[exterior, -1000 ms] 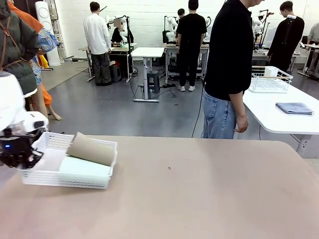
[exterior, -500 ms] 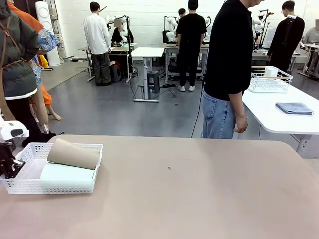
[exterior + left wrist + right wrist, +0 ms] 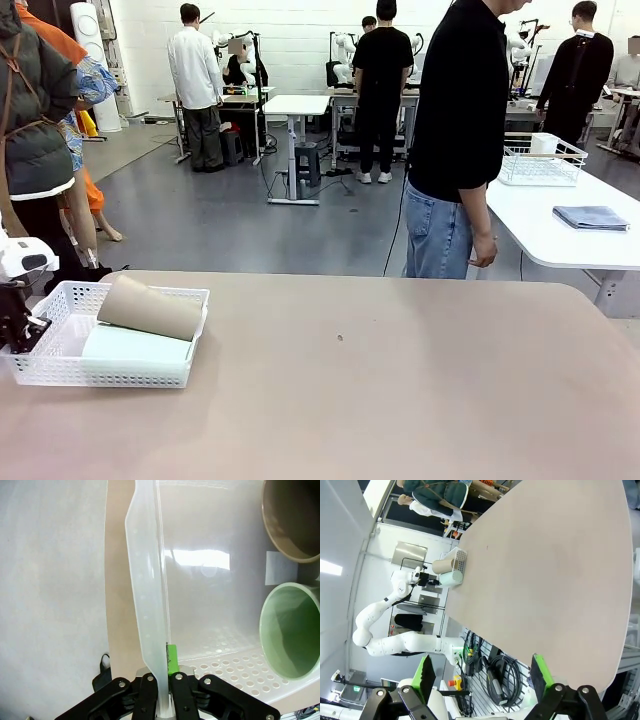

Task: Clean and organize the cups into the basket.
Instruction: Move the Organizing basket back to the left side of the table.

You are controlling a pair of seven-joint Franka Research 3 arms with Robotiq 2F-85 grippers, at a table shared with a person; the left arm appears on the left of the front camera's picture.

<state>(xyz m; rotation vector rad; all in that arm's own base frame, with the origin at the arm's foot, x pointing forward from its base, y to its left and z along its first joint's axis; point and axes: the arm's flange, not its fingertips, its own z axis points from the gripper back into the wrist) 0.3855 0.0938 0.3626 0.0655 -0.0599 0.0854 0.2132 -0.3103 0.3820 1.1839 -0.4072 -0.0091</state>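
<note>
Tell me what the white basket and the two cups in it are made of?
The shallow white lattice basket looks like thin plastic: its wall lets light through and its sides are punched with small round holes. The tan-brown tapered cup and the pale mint green cup have a dull, matte skin with no shine, so maybe matte plastic or glazed ceramic; I can't tell which.

The basket (image 3: 60,372) is white with tiny holes in its sides. 1 cup (image 3: 150,307) is tan-brown. The other cup (image 3: 135,345) is pale mint green. The counter (image 3: 400,390) is plain light brown. The left hand (image 3: 161,677) is black with green pads.
</note>
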